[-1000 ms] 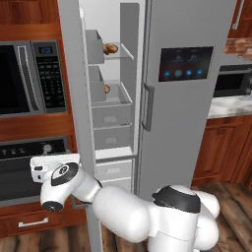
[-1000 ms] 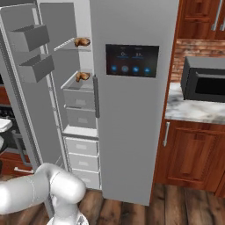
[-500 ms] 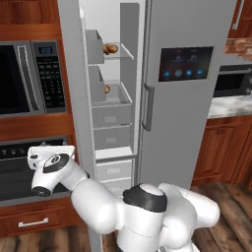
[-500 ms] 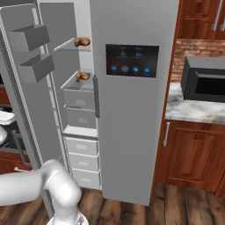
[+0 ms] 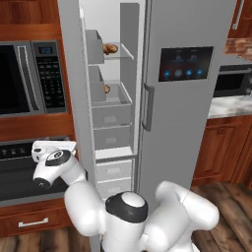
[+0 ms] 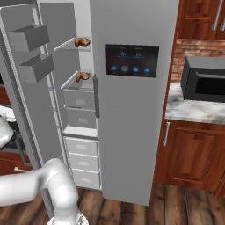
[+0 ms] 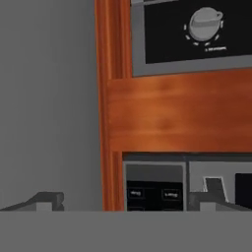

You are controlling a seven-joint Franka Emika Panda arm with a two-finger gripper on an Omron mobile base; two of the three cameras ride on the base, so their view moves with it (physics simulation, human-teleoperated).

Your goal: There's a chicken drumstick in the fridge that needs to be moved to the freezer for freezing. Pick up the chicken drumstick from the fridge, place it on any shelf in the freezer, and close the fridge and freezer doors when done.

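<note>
Drumstick (image 5: 110,48) lies on the open section's top shelf (image 5: 120,57), at about 1 o'clock, well apart from the gripper (image 7: 128,199), whose jaws stand apart, empty.

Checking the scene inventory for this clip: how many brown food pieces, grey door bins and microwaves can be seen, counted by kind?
Brown food pieces: 2, upper piece and lower piece
Grey door bins: 2, upper bin and lower bin
Microwaves: 2, left microwave and right microwave
Total: 6
</note>
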